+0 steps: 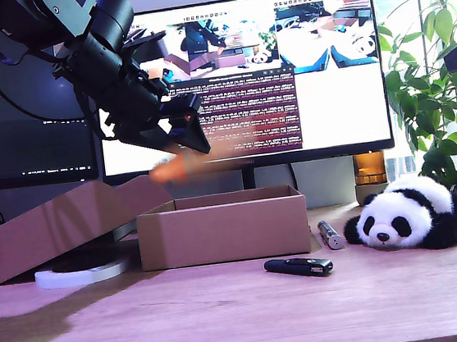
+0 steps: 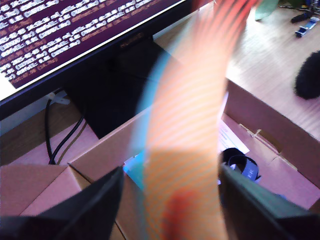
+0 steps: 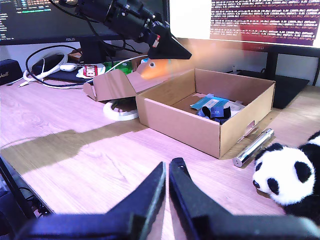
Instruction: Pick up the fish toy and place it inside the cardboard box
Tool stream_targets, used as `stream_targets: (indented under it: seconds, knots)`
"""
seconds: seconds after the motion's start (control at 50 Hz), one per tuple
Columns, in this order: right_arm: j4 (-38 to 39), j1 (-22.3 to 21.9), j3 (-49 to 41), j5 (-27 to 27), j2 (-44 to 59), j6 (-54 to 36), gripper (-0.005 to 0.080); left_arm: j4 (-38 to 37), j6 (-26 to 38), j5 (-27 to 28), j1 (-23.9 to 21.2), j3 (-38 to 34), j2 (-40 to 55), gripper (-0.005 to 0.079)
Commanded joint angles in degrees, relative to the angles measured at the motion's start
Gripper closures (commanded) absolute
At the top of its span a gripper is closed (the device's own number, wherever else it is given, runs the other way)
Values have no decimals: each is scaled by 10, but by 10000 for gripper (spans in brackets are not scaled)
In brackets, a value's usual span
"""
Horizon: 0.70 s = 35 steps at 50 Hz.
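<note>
Desk: pale wood top, with a wide monitor behind it showing camera feeds and lines of text; leafy plant at the exterior view's right.
Box: the cardboard box sits open near the middle of the desk, in front of the monitor; the second wrist view shows blue and dark items lying inside it.
Flap piece: a slanted brown cardboard piece stands just beside the box, toward the exterior view's left.
Fish: the fish toy hangs in the air above the box's edge on the exterior view's left, not touching the box; it is badly motion-blurred, an orange streak in every view, with a blue-grey band and a reddish end just readable in the first wrist view.
First gripper: my first gripper is raised above the box at the exterior view's upper left, pointing down; its jaws stand apart on either side of the fish in the first wrist view, but the blur hides whether they press on it, so I cannot tell the grip.
Second gripper: my second gripper is low over bare desk, well apart from the box, its fingers closed together with only a sliver between them and nothing held.
Panda: a black-and-white plush panda lies at the exterior view's right.
Small items: a metal cylinder lies between box and panda; a black stick-shaped device lies in front of the box.
</note>
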Motion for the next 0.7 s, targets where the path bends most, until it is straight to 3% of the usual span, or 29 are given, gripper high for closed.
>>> stream_targets:
  seconds: [0.0,0.3,0.38,0.58,0.68]
  knots:
    - [4,2,-4,0,6,-2,765,0,-2,4,-2,-1,12,180]
    - [4,2,-4,0,6,-2,765,-7,-2,4,-2,0,12,221]
    - [4,2,-4,0,6,-2,765,-23,-2,4,-2,5,8,314]
    - [4,2,-4,0,6,2,765,-61,-1,20,-2,13,-25,776]
    - [4,2,-4,5,6,2,765,-89,-2,32,-1,13,-55,759]
